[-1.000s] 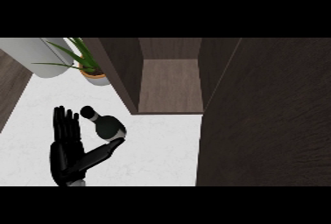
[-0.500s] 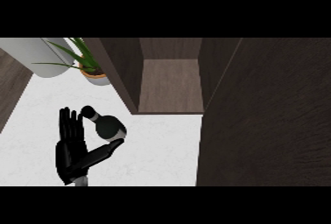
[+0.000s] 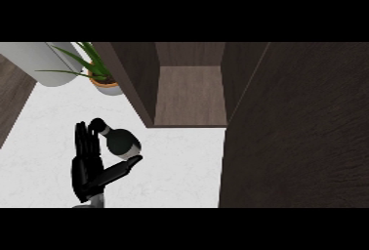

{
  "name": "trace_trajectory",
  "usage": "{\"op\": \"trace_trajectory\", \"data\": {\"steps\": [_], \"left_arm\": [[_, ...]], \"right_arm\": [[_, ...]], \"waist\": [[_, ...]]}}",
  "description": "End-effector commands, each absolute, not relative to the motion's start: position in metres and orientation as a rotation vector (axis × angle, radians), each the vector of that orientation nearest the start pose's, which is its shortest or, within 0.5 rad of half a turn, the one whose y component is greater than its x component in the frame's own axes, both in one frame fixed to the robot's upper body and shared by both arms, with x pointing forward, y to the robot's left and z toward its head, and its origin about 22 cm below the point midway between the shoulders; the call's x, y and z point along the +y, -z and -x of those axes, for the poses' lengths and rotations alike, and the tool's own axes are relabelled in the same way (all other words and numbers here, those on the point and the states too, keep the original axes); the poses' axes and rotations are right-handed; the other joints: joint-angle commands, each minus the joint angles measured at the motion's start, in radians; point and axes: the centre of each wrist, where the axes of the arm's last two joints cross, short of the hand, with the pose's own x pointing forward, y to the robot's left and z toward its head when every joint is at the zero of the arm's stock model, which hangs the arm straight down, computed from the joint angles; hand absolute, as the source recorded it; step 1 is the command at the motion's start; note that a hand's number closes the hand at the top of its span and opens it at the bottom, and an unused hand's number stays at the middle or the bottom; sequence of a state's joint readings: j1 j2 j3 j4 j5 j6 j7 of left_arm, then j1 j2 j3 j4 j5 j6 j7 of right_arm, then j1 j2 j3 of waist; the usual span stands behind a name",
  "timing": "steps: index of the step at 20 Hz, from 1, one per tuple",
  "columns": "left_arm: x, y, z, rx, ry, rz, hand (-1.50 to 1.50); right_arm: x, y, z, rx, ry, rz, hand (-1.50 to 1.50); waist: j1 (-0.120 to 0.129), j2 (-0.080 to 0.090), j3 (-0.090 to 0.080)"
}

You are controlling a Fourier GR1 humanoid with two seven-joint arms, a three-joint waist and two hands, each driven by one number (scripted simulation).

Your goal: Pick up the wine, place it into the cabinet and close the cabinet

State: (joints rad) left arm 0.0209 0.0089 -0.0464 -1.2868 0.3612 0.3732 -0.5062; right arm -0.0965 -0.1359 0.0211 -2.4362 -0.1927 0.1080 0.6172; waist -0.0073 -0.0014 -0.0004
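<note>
A dark wine bottle (image 3: 122, 140) is seen on the white desk (image 3: 180, 166), left of the open cabinet (image 3: 191, 93), neck pointing up-left. It is touched by the left hand (image 3: 90, 163), fingers straight, thumb spread beneath it.

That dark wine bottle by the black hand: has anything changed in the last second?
The left hand has slid slightly right, closing in on the dark green wine bottle, its fingers and thumb now partly round it. The bottle stands where it was on the white counter. The open wooden cabinet and potted plant are unchanged.
</note>
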Motion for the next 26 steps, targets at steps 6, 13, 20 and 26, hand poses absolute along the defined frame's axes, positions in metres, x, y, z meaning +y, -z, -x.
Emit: {"op": "trace_trajectory", "data": {"steps": [6, 13, 20, 26], "left_arm": [[0.235, 0.101, -0.237, -1.654, -0.495, -0.212, -1.5], [0.224, 0.117, -0.228, -1.647, -0.518, -0.15, -1.5], [0.213, 0.124, -0.252, -1.692, -0.545, -0.156, -1.5], [0.215, 0.121, -0.247, -1.698, -0.497, 0.017, 1.5]], "right_arm": [[-0.232, -0.222, -0.127, -1.932, -0.309, -0.241, -1.5], [-0.219, -0.216, -0.143, -1.944, -0.309, -0.253, -1.5], [-0.226, -0.228, -0.13, -1.932, -0.309, -0.271, -1.5], [-0.221, -0.211, -0.133, -1.922, -0.299, -0.264, -1.5]], "waist": [[-0.004, 0.001, 0.0], [0.003, 0.001, 0.0], [-0.008, 0.001, -0.001], [-0.001, 0.0, 0.0]]}}
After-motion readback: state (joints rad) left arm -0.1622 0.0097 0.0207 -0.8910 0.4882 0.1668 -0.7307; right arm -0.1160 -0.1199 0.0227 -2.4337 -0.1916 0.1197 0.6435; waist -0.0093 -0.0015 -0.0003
